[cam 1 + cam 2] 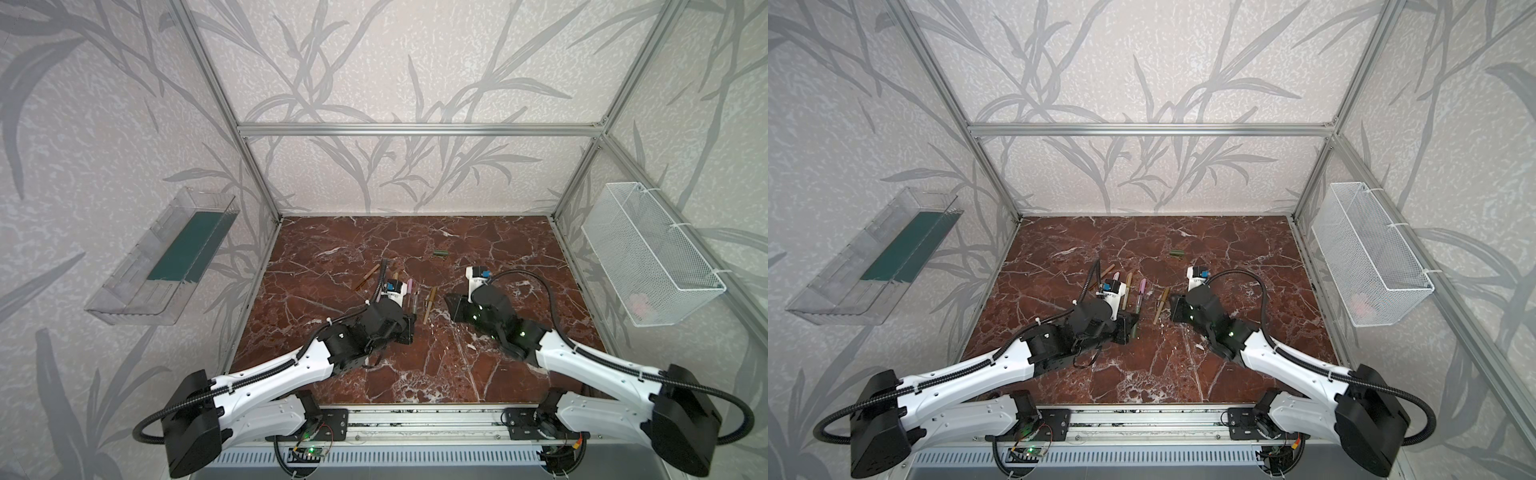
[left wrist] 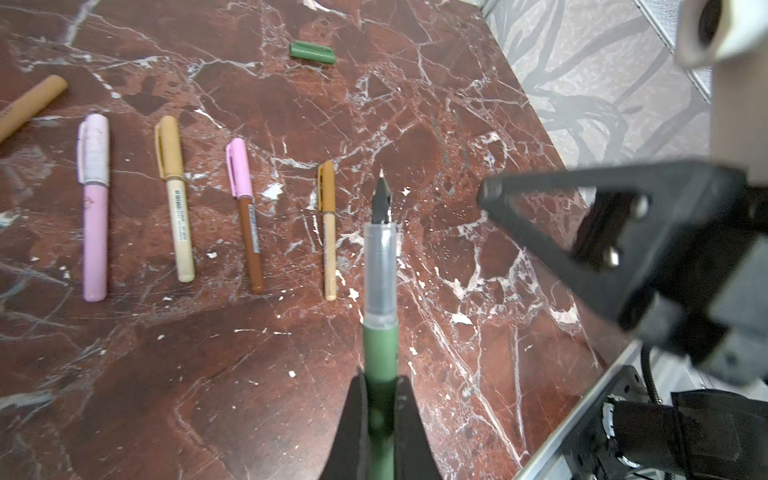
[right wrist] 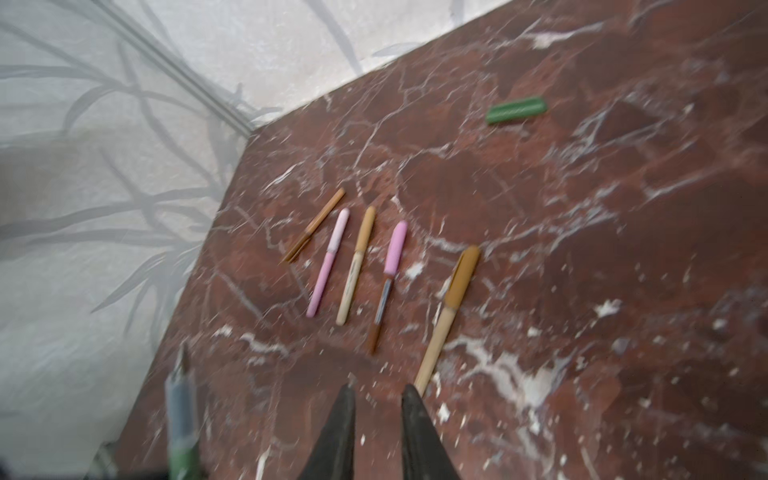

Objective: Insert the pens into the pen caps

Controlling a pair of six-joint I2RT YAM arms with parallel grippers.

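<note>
Your left gripper (image 2: 380, 386) is clamped tight on the green pen (image 2: 380, 340), whose nib is bare. Your right gripper (image 3: 378, 390), at about its 2 o'clock, has its jaws a little apart and holds nothing. The green cap (image 1: 440, 253) lies alone on the bench (image 1: 415, 374) toward 12 o'clock. The capped pens (image 2: 178, 216) lie in a row on the bench.

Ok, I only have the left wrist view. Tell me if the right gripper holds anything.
Observer: No. The right gripper has its jaws slightly apart, with nothing between them.
Operator: Now describe whatever is cut off at the edge of my picture.
Observer: That is a brown pen. It lies whole on the table, slanted against the row and clear of the pale pink pen.
</note>
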